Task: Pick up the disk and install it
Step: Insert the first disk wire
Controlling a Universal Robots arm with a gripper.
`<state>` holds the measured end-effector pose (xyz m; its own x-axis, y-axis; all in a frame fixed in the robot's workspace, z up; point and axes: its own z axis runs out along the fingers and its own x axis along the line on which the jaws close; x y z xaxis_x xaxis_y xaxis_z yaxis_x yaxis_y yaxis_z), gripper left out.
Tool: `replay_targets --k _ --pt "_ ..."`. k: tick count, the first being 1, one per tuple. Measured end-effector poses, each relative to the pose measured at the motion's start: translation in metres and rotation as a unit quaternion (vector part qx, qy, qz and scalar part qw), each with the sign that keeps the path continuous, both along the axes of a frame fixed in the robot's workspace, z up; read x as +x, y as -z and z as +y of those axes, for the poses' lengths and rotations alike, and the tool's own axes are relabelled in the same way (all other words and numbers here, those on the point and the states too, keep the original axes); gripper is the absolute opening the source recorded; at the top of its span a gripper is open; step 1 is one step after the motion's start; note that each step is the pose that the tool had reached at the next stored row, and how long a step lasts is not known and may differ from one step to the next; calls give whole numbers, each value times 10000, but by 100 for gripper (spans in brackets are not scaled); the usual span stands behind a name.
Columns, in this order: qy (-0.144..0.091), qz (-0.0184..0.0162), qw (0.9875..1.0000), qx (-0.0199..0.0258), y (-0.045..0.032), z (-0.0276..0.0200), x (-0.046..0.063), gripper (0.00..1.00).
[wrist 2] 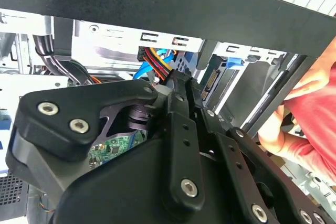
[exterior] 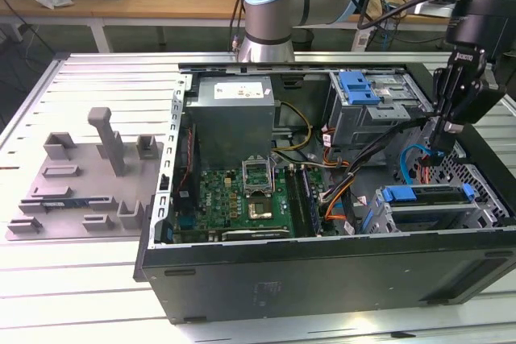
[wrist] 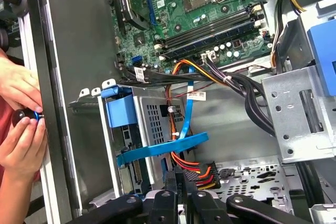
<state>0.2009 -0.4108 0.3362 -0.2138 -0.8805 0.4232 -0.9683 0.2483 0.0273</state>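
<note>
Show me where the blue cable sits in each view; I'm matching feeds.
Exterior view: blue cable loops inside the case, beside the pincer, at the exterior view's right.
Second wrist view: just past the pincer, beside red-yellow wires.
First wrist view: flat band across the drive cage, past the pincer.
Shared landmark: the pincer.

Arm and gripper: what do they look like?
The silver-grey tubular robot arm has light-blue joint caps and black cables running to its wrist. The matte black metal linkage gripper has angular bars dotted with silver screw heads.
</note>
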Motion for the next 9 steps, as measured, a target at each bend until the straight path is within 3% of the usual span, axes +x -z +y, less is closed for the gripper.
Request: replay_targets --k 9 --pt "0 -16 10000 17 -3 -25 -16 17"
